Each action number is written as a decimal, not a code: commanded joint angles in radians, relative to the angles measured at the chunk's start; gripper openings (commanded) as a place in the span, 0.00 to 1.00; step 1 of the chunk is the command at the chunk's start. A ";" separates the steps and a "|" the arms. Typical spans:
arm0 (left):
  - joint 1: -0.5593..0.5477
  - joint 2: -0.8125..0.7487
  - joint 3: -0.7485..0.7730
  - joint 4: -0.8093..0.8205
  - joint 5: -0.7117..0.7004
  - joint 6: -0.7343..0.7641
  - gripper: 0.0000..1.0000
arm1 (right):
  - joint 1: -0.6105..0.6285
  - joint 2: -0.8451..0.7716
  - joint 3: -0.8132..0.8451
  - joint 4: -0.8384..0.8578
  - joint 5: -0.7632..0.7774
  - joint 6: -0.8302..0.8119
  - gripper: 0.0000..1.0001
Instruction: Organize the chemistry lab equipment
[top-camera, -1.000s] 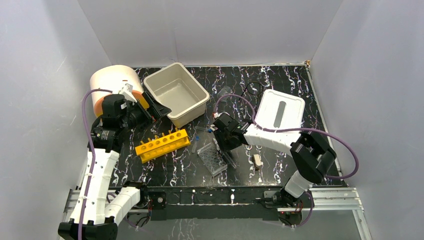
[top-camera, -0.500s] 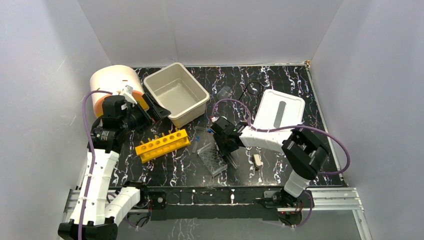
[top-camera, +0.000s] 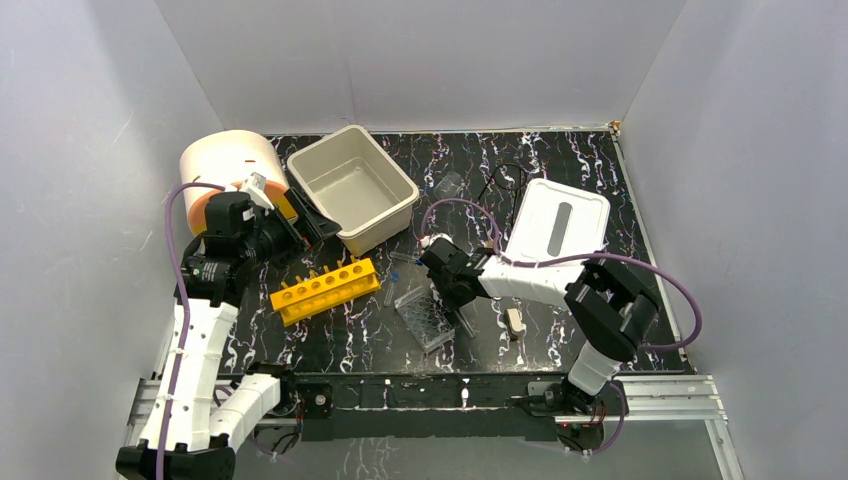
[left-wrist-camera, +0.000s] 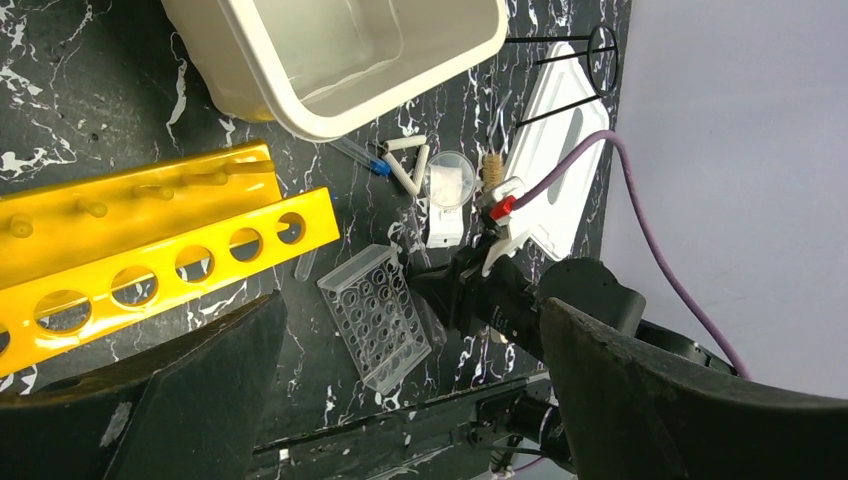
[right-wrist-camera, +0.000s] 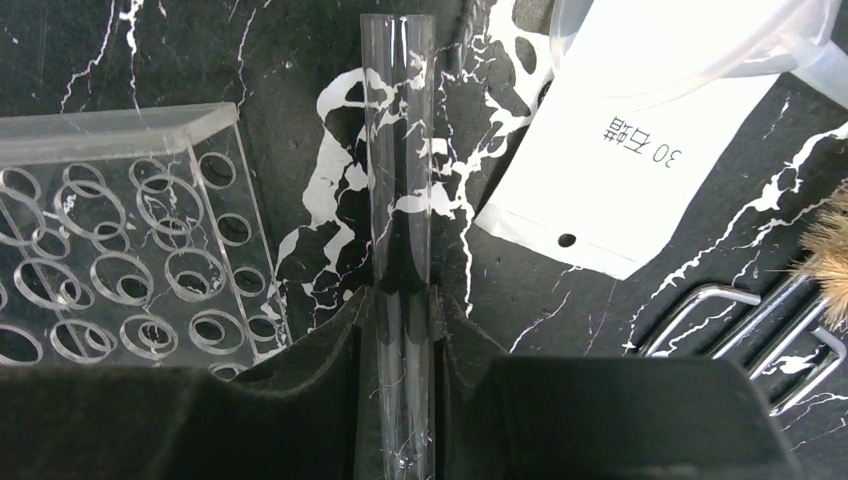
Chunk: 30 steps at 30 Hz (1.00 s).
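clear well tray (top-camera: 425, 318) lies nearest the bases, mid table (top-camera: 585, 155). small wooden piece (top-camera: 515, 322) sits to its right, well apart. yellow tube rack (top-camera: 326, 290) stands upright left of the tray, apart from it.

right gripper (right-wrist-camera: 400, 300) is low, just beside the tray's right edge, pads pressed on both sides of the glass rod (right-wrist-camera: 402, 150). rod points straight away from the fingers, alongside the tray edge, with a thin gap between. cannot tell if it is lifted off the table. crowding its right side: white packet (right-wrist-camera: 640, 170) near, bent metal wire (right-wrist-camera: 740, 320), and brown bristles (right-wrist-camera: 825, 245) at the frame edge.

further out are the small clear beaker (left-wrist-camera: 450, 185) on its side touching the packet and the white triangle (left-wrist-camera: 404, 143) just beside it.

left gripper (left-wrist-camera: 408, 305) is raised above the rack, fingers wide apart, nothing between them, close to the beige tub (top-camera: 352, 185). white lid (top-camera: 585, 235) is far right, and a cream cylinder (top-camera: 225, 160) far left.
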 joint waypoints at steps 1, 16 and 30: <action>0.006 -0.018 0.027 -0.033 0.018 0.003 0.98 | 0.008 -0.076 -0.052 0.003 0.035 -0.047 0.22; -0.016 0.078 0.000 0.121 0.264 -0.081 0.98 | 0.005 -0.442 -0.022 0.068 -0.132 -0.107 0.23; -0.455 0.307 -0.004 0.277 -0.041 -0.218 0.94 | 0.005 -0.415 0.002 0.240 -0.328 -0.031 0.22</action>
